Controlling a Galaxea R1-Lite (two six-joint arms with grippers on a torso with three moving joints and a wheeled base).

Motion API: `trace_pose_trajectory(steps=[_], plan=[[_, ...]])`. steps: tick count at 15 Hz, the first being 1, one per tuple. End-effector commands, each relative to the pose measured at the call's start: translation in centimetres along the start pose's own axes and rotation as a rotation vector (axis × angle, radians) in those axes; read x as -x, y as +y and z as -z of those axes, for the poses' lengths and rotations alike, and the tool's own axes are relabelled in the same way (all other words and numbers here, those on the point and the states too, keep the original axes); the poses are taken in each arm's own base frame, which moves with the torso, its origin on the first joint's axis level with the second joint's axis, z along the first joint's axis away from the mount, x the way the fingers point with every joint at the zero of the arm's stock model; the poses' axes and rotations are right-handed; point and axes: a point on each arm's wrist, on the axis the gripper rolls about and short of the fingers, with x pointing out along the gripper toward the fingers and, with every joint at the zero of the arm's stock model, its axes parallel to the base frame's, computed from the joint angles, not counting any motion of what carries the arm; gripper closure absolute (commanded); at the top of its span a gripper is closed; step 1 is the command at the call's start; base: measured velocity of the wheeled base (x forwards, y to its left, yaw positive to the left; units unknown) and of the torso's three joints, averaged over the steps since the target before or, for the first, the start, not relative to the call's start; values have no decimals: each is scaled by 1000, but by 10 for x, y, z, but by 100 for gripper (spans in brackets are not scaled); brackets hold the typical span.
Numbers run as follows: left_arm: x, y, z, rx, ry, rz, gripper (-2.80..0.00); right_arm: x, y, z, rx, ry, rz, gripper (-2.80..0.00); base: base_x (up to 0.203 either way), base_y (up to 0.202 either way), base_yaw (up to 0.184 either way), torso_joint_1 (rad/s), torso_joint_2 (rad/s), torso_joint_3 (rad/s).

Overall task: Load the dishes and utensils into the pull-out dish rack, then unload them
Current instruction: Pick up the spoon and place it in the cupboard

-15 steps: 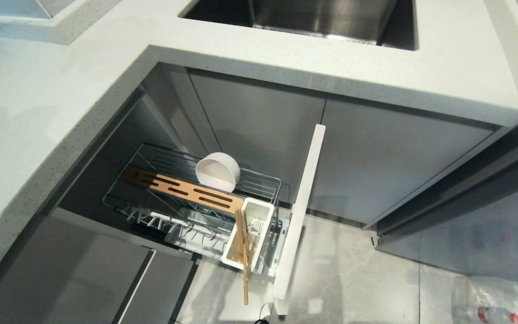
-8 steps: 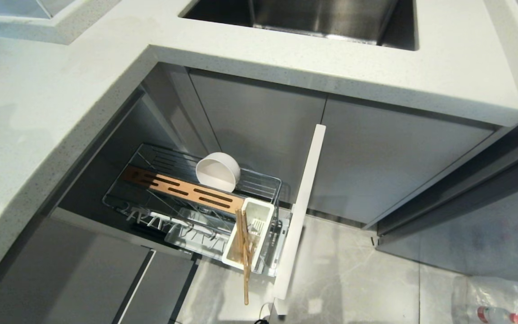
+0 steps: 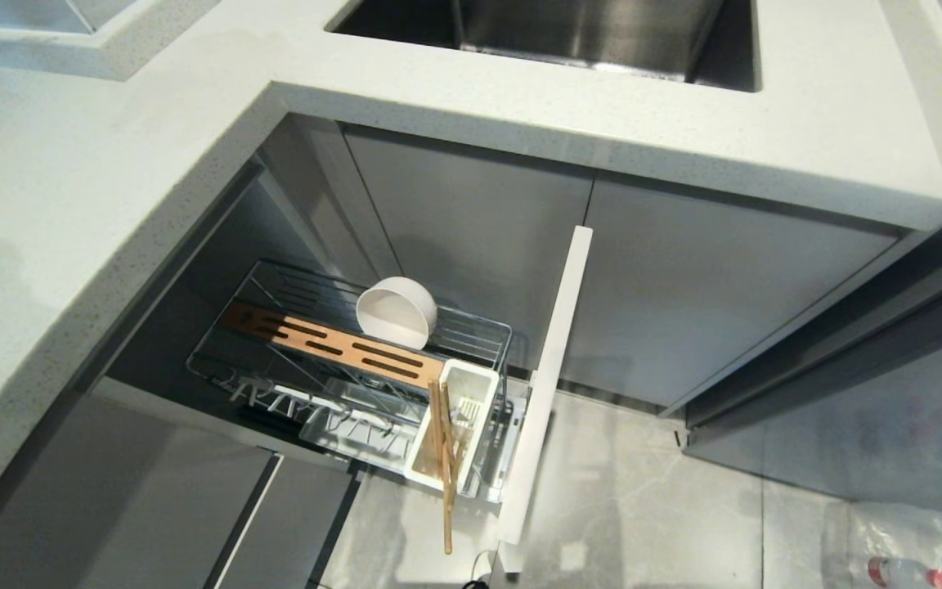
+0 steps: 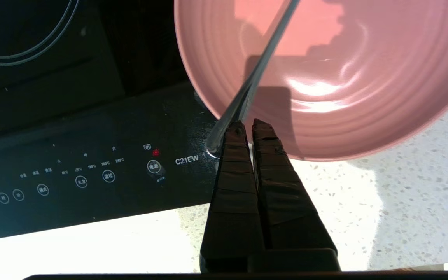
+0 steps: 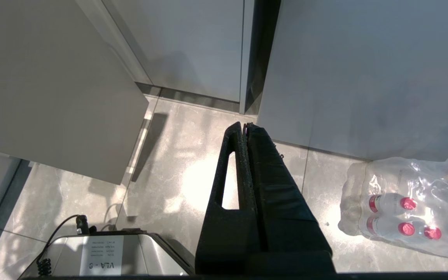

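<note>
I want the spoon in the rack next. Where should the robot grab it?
Probably the handle end of the spoon: it sticks out past the pink plate's rim beside the shut left gripper. Pinch across the slim handle there, from outside the plate.

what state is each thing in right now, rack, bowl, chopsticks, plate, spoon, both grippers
pull-out dish rack: pulled out
bowl: tipped on its side in the rack
chopsticks: standing in the white cutlery box, ends sticking out
pink plate: on the counter, overlapping the cooktop edge
spoon: handle across the plate
left gripper: shut, at the spoon handle
right gripper: shut, empty, above the floor
</note>
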Motion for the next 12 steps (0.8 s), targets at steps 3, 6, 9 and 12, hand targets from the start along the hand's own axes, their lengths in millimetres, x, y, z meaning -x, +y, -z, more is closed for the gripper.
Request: trace_pose_trajectory(steps=[3,6,9,12], plan=[[-12,7,-4,25,41,-12,0,0,0,0,0,2,1,0,0,0,0,0,0,0],[-25,10,-9,36,68,0,-280,0,0,0,0,2,0,0,0,0,0,0,0,0],[-39,14,-18,22,67,41,-280,0,0,0,0,3,1,0,0,0,0,0,0,0],[-53,16,-21,-9,107,121,-280,0,0,0,0,2,0,0,0,0,0,0,0,0]])
